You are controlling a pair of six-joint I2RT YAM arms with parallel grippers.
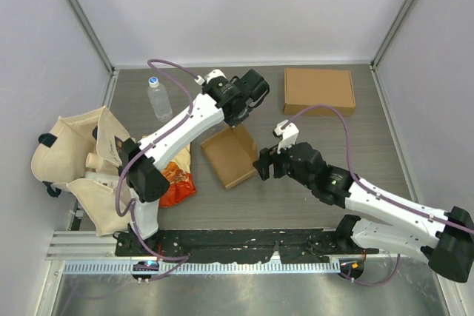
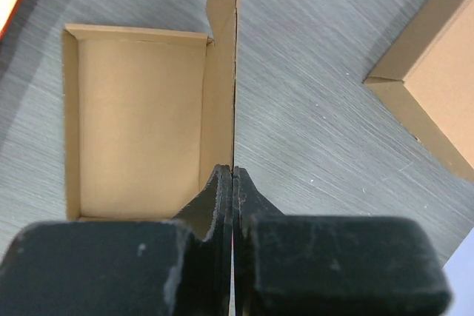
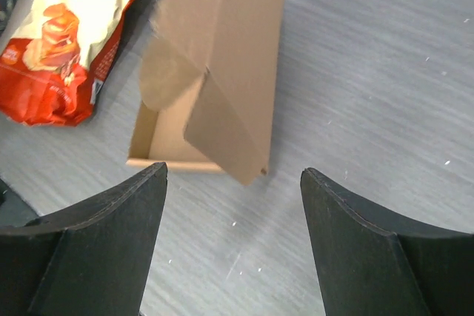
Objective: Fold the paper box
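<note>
Sitting mid-table, the open cardboard box point(image 1: 228, 159) has one side wall pinched at its 12 o'clock end by the left gripper point(image 2: 233, 177), clamped tight. The right gripper point(image 3: 233, 174), spread wide and empty, hangs at the box's 3 o'clock. A snack bag point(image 1: 178, 183) lies at 9 o'clock.

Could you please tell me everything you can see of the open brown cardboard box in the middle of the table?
The open brown cardboard box is a shallow rectangular tray of plain, unprinted card. It lies flat on the grey wood-grain table, empty inside and askew to the table's edges. Three low walls stand up; on the fourth side a taller panel with loose flaps rises. The shut left gripper pinches that panel's top edge. The open right gripper hovers close, not clearly touching.
</note>
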